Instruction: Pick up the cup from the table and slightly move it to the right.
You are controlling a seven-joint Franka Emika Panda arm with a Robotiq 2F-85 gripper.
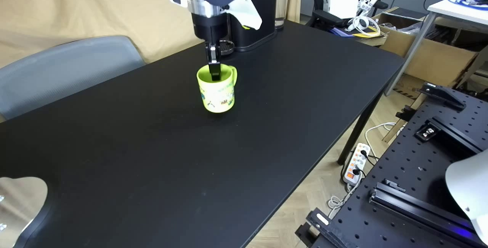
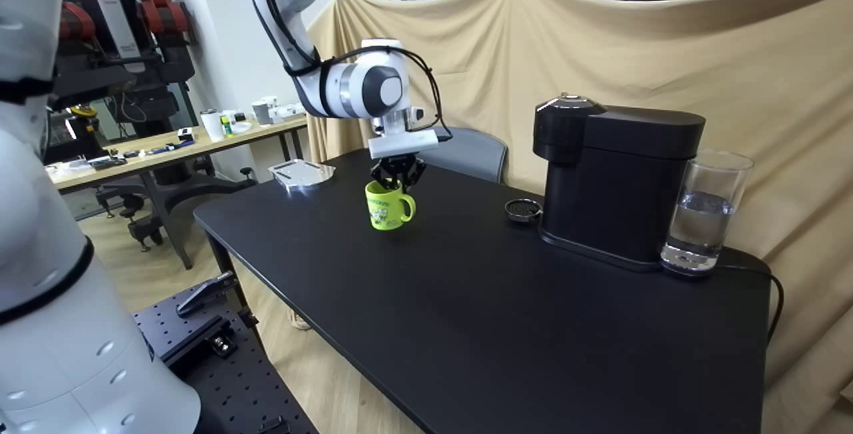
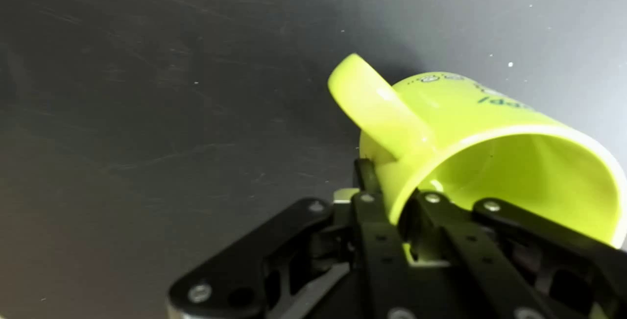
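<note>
The lime-green cup (image 1: 217,95) is at the middle of the black table (image 1: 171,164), towards its far long edge. In an exterior view the cup (image 2: 385,211) looks slightly tilted, with its handle towards the coffee machine. I cannot tell for sure whether its base touches the table (image 2: 500,314). My gripper (image 1: 214,73) points down at the cup's rim. In the wrist view the gripper (image 3: 392,189) has one finger inside and one outside the cup (image 3: 460,108), shut on its wall beside the handle. The finger inside is partly hidden by the wall.
A black coffee machine (image 2: 620,187) with a small round drip tray (image 2: 523,209) stands at the table's back edge. A tall glass of water (image 2: 700,221) is beside it. A shiny metal tray (image 2: 303,173) lies at the opposite end. A grey chair (image 1: 68,72) stands behind the table.
</note>
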